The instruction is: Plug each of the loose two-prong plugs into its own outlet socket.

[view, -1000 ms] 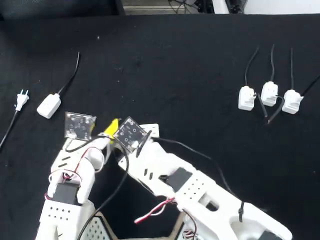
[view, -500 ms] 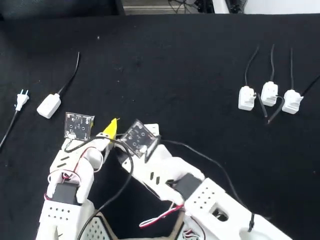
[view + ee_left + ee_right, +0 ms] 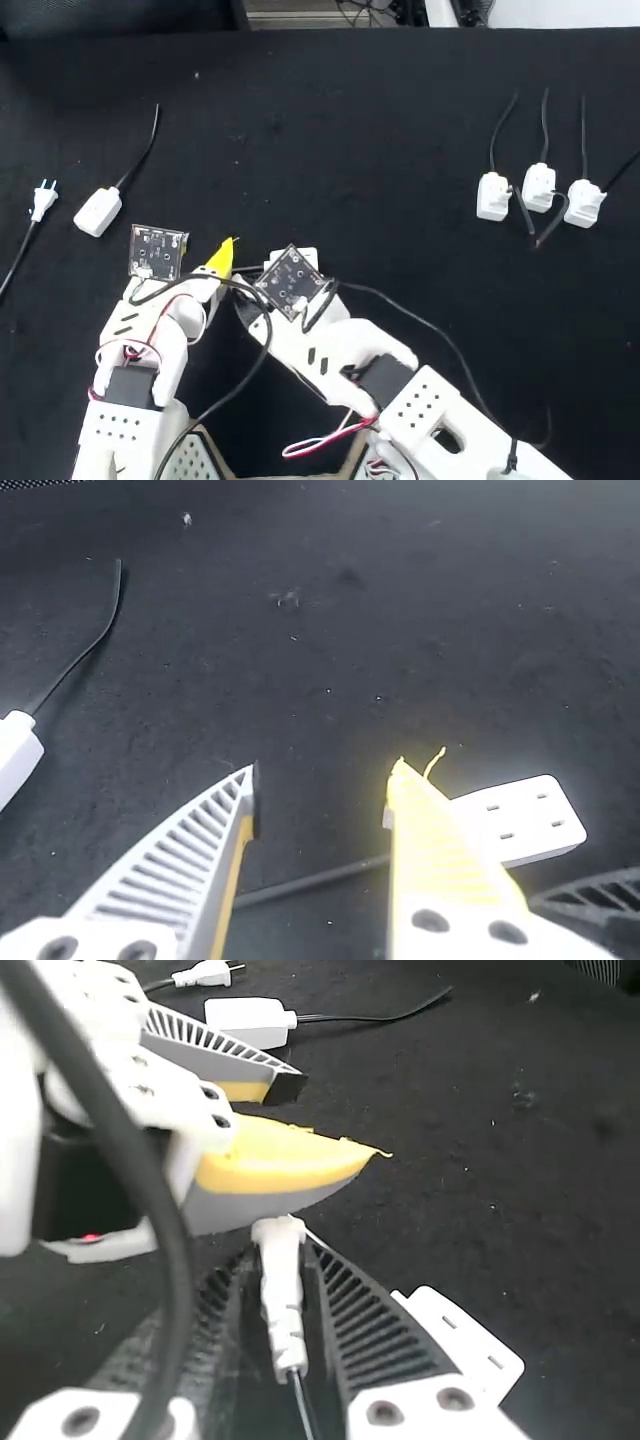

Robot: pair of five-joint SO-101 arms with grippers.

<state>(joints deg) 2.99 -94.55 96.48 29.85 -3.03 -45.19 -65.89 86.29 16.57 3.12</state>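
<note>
My right hand (image 3: 283, 1252) is clamped shut on a small white two-prong plug (image 3: 279, 1300), cord trailing back between the fingers. I guess that's so the front end can go into the flat white plastic outlet socket (image 3: 520, 815) lying on the black bench (image 3: 350, 130) just beside it. Left hand (image 3: 322, 780) hangs wide open, holding nothing, probably ready to steady that socket. No lettering I can read anywhere.

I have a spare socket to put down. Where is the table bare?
Bare: the middle of the table between the lone white socket and the three white sockets. Crowded: by the arms, the left gripper beside the right gripper holding a plug.
</note>
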